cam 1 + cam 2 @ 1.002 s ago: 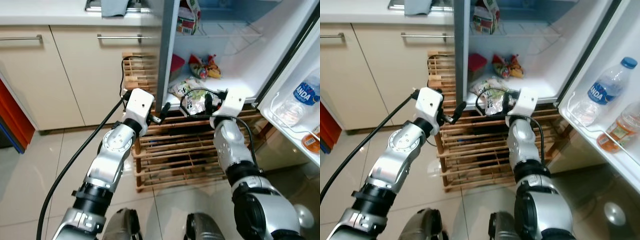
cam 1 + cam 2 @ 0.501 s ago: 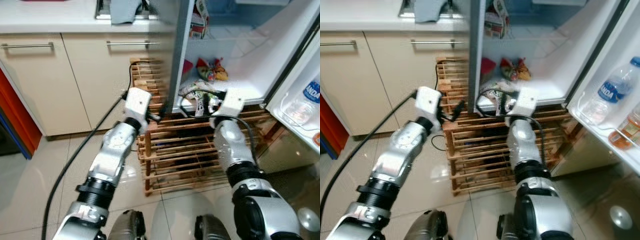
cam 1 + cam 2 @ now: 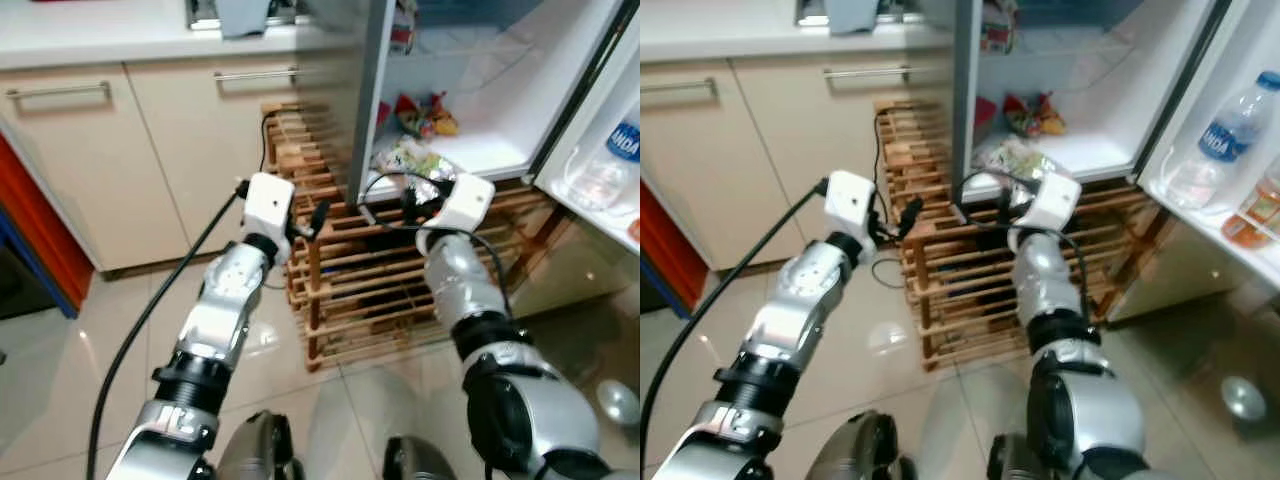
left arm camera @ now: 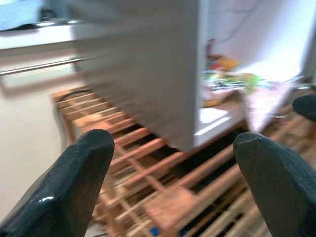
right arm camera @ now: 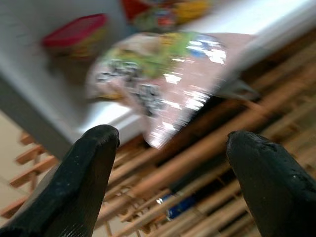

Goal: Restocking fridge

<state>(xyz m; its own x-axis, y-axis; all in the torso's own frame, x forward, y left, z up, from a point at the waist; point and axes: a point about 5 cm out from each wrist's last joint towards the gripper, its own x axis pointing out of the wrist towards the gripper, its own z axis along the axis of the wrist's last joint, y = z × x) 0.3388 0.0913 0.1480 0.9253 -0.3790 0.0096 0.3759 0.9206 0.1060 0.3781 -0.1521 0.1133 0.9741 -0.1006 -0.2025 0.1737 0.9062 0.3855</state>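
Silver arms (image 3: 225,310), black fingers (image 4: 84,173), black cables (image 3: 150,315)

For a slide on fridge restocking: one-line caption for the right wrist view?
Open right gripper faces a shiny food bag on the fridge shelf's edge, above a wooden rack.

White fridge (image 3: 500,60), green-and-white printed bag (image 3: 412,158), red-lidded container (image 5: 74,30), pale wooden rack (image 3: 350,270).

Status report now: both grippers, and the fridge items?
Left gripper open, empty, facing the grey fridge wall. Right gripper open, empty, before the shiny plastic food bag overhanging the white shelf edge. Wooden slatted rack below.
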